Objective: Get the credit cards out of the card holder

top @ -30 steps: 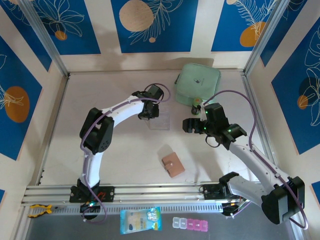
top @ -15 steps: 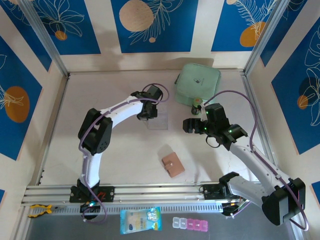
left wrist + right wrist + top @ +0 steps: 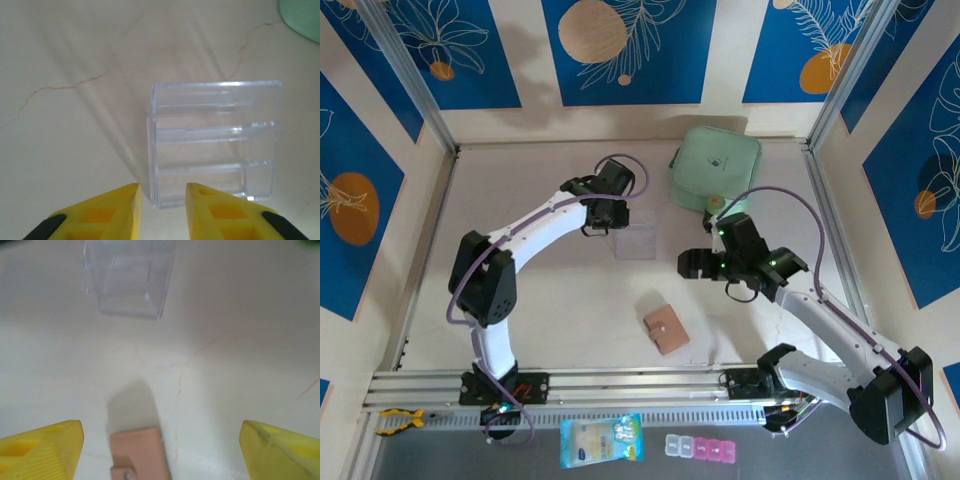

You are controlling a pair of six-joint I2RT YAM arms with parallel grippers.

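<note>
The salmon-tan card holder point(image 3: 666, 330) lies closed on the table, snap tab up, in front of the middle. Its far end shows low in the right wrist view point(image 3: 139, 452). The credit cards are hidden. My right gripper point(image 3: 693, 264) hovers open beyond and right of the holder; its fingers stand wide apart point(image 3: 160, 435), with nothing between them. My left gripper point(image 3: 603, 223) sits just left of a clear plastic box point(image 3: 636, 241). It is open a little point(image 3: 162, 195), and the box's near corner point(image 3: 212, 142) lies just ahead of the fingertips, untouched.
A mint-green zip pouch point(image 3: 718, 167) lies at the back right, its edge in the left wrist view point(image 3: 305, 20). The clear box also appears far off in the right wrist view point(image 3: 129, 282). A packet point(image 3: 601, 440) and a pill box point(image 3: 700, 447) lie below the front rail.
My left gripper has opened, let go of the clear box and risen. My right gripper has shifted left and slightly nearer, toward the card holder.
</note>
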